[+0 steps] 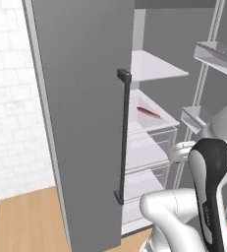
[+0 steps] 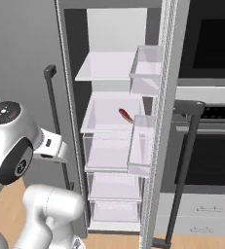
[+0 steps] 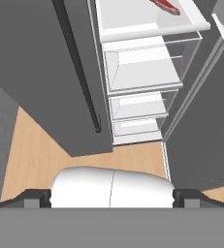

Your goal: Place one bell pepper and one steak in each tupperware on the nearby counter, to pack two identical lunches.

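Note:
A thin red steak (image 1: 148,112) lies on a white middle shelf (image 2: 106,114) of the open fridge, toward the shelf's right side (image 2: 125,115). In the hand view the steak (image 3: 166,5) sits at the top edge, far beyond my gripper (image 3: 111,196). The gripper is open, its two dark fingertips (image 3: 33,197) wide apart with nothing between them, and it looks down at the fridge's lower drawers and the floor. The bell pepper, the tupperware and the counter are out of view.
The grey left fridge door (image 1: 80,123) stands open, with a long black handle (image 1: 123,138) close to my arm. Clear drawers (image 2: 109,151) stack below the steak's shelf. Door bins (image 2: 143,146) line the right door; an oven (image 2: 211,146) stands beyond. Wooden floor (image 3: 40,145) lies below.

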{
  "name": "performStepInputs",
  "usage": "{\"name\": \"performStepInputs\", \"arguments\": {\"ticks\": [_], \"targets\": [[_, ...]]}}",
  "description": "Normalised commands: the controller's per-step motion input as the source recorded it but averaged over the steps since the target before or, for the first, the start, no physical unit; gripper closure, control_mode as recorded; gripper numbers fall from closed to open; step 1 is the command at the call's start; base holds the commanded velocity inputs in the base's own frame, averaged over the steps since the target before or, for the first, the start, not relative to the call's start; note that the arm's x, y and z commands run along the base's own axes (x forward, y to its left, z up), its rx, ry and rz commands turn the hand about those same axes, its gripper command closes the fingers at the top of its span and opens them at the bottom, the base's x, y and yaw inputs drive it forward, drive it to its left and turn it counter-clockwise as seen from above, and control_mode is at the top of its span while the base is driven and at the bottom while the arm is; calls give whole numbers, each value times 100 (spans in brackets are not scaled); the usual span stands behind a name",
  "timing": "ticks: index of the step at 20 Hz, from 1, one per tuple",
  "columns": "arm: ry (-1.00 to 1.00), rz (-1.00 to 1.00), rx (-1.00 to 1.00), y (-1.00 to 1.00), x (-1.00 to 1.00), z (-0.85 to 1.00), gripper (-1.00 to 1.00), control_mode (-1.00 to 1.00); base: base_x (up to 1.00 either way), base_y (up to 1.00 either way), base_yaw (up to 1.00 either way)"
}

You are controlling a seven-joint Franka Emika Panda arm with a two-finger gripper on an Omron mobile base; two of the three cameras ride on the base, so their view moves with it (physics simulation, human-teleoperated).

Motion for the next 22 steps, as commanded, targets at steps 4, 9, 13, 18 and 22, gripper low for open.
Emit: {"name": "performStepInputs", "arguments": {"ticks": [4,9,13,18,22], "targets": [[0,0,0,0,0,0,-100,100,25,-16,-7],[0,0,0,0,0,0,-100,100,10,-27,-4],[0,0,0,0,0,0,-100,100,4,-34,-2],[0,0,0,0,0,0,-100,100,1,-45,-1],[0,0,0,0,0,0,-100,100,11,-20,0]]}}
